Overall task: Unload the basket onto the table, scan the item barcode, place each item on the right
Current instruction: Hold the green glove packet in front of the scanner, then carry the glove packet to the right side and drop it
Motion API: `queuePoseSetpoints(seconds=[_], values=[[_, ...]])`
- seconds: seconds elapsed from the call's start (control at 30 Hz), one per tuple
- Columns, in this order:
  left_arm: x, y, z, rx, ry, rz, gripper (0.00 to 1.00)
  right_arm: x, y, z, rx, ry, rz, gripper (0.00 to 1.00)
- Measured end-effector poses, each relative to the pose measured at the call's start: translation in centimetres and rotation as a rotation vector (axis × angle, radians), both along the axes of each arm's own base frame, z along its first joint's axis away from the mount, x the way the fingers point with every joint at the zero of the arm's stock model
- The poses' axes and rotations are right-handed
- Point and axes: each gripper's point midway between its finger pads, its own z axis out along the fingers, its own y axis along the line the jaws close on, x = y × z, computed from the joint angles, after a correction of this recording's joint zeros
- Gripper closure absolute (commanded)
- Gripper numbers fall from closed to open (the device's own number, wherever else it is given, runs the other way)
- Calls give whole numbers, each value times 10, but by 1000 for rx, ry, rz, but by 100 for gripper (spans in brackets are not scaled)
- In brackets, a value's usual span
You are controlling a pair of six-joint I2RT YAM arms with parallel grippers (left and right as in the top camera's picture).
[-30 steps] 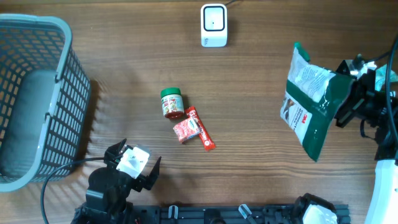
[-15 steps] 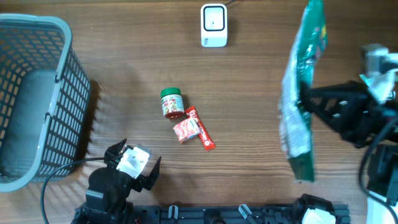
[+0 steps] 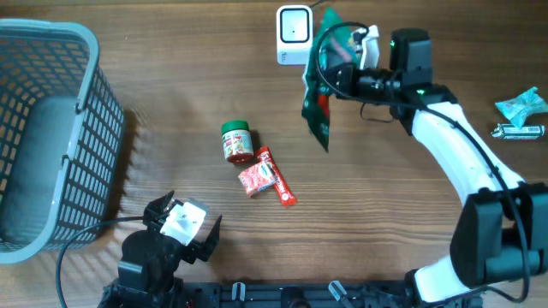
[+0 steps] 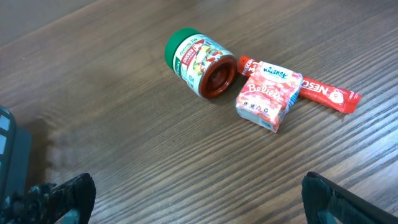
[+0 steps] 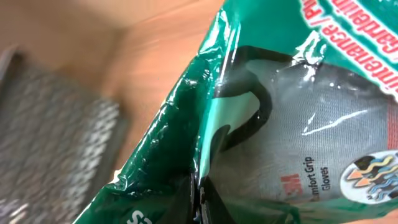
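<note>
My right end effector point(image 3: 341, 75) is clamped on the crinkly green plastic packet of gloves point(image 3: 320, 94), which hangs just right of the white box scanner point(image 3: 294, 34), far centre. It looks light, floppy and slippery to me, best pinched at a sealed edge. My left end effector point(image 3: 182, 224) gapes wide.

Dark brown wood-grain table point(image 3: 188, 51), soft even light, faint shadows

Our right arm point(image 3: 454, 145) bends in a long reach toward the white scanner point(image 3: 294, 34). Our right end effector point(image 3: 341, 68) hangs just right of the scanner, clamped on a green packet point(image 3: 317, 103). Our left end effector point(image 3: 182, 224) sits well apart from the scanner, fingers point(image 4: 62, 196) spread wide, holding nothing.
</note>
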Motion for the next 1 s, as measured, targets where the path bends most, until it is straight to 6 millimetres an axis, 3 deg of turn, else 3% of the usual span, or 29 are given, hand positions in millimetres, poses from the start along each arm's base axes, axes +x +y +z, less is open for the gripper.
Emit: queuePoseSetpoints(seconds=[0.07,0.13,0.17,0.2,0.27,0.33,0.4,0.47,0.57,0.63,0.67,0.7,0.77,0.83,0.87,0.9,0.93,0.97,1.0], values=[[0,0,0,0,0,0,0,23,-7,10,-84,-77,-89,96],[0,0,0,0,0,0,0,46,7,26,-126,-175,-123,96],[0,0,0,0,0,0,0,54,14,24,-140,-183,-128,96],[0,0,0,0,1,0,0,63,26,13,-160,-173,-126,96],[0,0,0,0,1,0,0,84,53,-37,-222,-91,-100,96],[0,0,0,0,1,1,0,97,70,-73,-295,-37,-87,96],[0,0,0,0,1,0,0,105,83,-81,-346,-34,-90,96],[0,0,0,0,1,0,0,107,88,-74,-358,-51,-96,96],[0,0,0,0,0,0,0,95,66,-85,-428,62,-118,96],[0,0,0,0,1,0,0,76,18,-95,-531,210,-184,96],[0,0,0,0,0,0,0,74,-19,-92,-582,258,-257,96],[0,0,0,0,0,0,0,74,-60,-86,-623,292,-337,96],[0,0,0,0,0,0,0,84,-171,-73,-677,318,-545,96],[0,0,0,0,0,0,0,82,-241,-76,-700,344,-656,96],[0,0,0,0,0,0,0,76,-291,-81,-714,366,-735,82],[0,0,0,0,0,0,0,69,-325,-87,-716,388,-791,53],[0,0,0,0,0,0,0,63,-353,-92,-712,404,-836,14],[0,0,0,0,0,0,0,56,-374,-98,-705,425,-864,0],[0,0,0,0,0,0,0,46,-393,-102,-697,454,-887,0]])
